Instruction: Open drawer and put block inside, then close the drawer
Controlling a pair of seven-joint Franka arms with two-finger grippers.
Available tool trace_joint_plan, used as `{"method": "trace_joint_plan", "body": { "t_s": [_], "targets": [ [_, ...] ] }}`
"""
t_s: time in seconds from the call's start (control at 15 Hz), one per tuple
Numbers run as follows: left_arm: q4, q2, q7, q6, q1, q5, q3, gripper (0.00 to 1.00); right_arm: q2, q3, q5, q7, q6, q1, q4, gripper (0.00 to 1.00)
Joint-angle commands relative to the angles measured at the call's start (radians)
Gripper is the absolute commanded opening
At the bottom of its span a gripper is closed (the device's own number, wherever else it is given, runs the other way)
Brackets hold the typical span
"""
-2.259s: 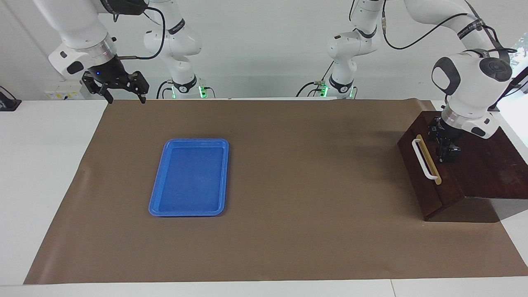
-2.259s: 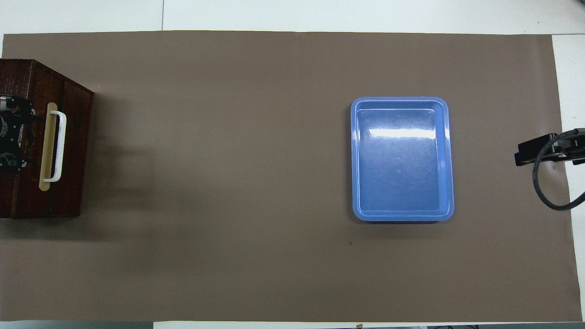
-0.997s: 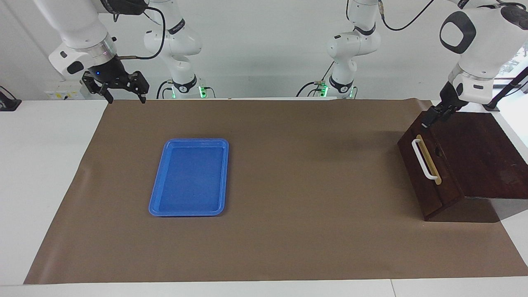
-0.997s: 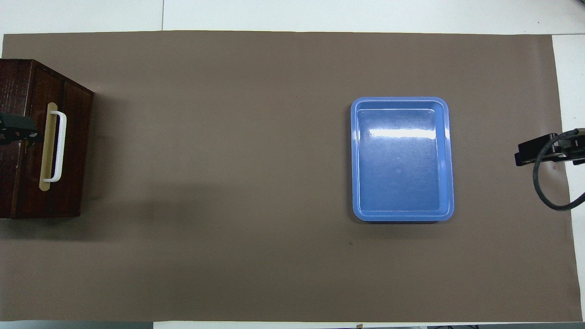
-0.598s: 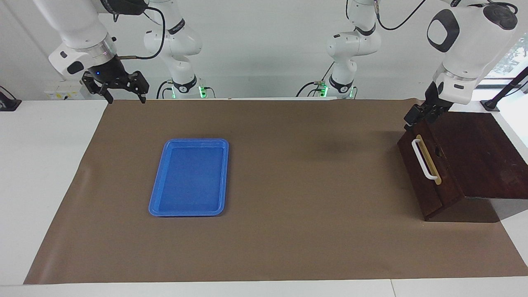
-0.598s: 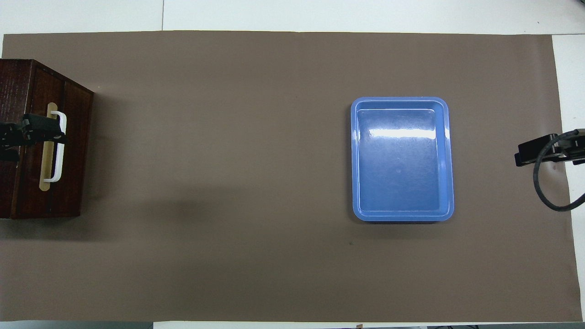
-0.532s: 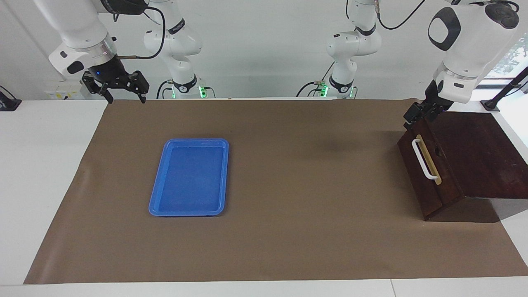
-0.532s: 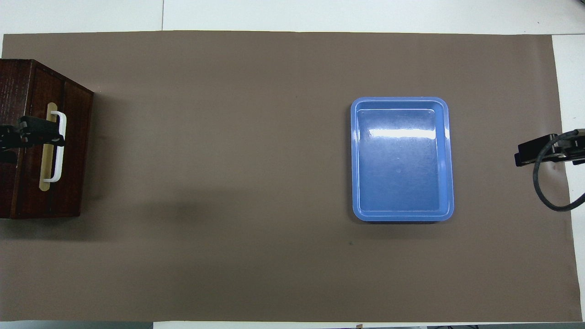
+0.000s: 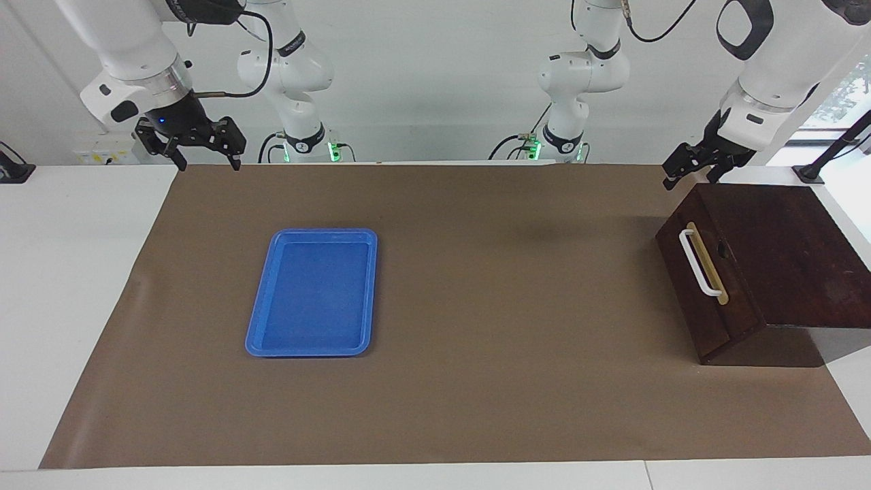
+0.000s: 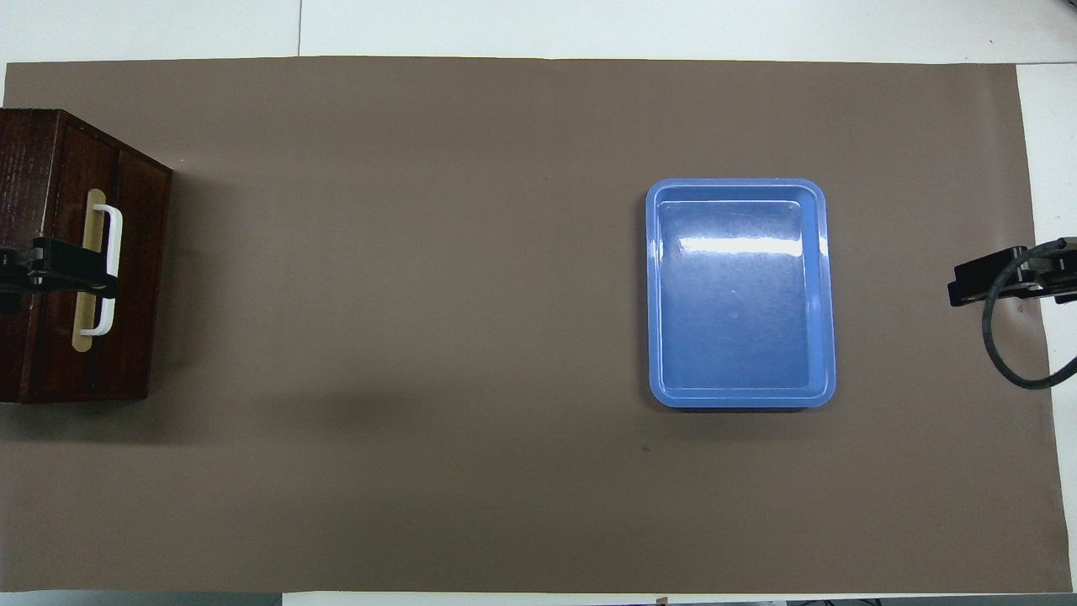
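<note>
here, dark wood drawer (image 9: 708, 286) shut, white handle (image 9: 698, 263)

1. A blue plastic tray (image 9: 311, 292) lay flat on a brown mat (image 9: 476, 381), toward the right arm's end of the bench (image 9: 61, 272).
2. The tray held nothing.
3. The mat covered most of the white bench, leaving bare strips at both ends.
4. A green-lit fitting (image 9: 332, 151) glowed at the wall.

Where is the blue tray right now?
The blue tray lies flat on the brown mat toward the right arm's end of the table, well apart from the dark wooden drawer box at the left arm's end.
</note>
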Motion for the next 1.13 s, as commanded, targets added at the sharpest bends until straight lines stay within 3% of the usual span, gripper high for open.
{"method": "trace_joint_plan", "body": {
  "t_s": [0.0, 1.06],
  "targets": [
    [0.037, 0.02, 0.017, -0.041, 0.012, -0.028, -0.012, 1.0, -0.004, 0.005, 0.021, -0.02, -0.004, -0.022, 0.008, 1.0],
    [0.012, -0.025, 0.052, -0.028, 0.018, -0.039, -0.026, 1.0, -0.004, 0.005, 0.022, -0.022, -0.004, -0.022, 0.008, 1.0]
  ]
}}
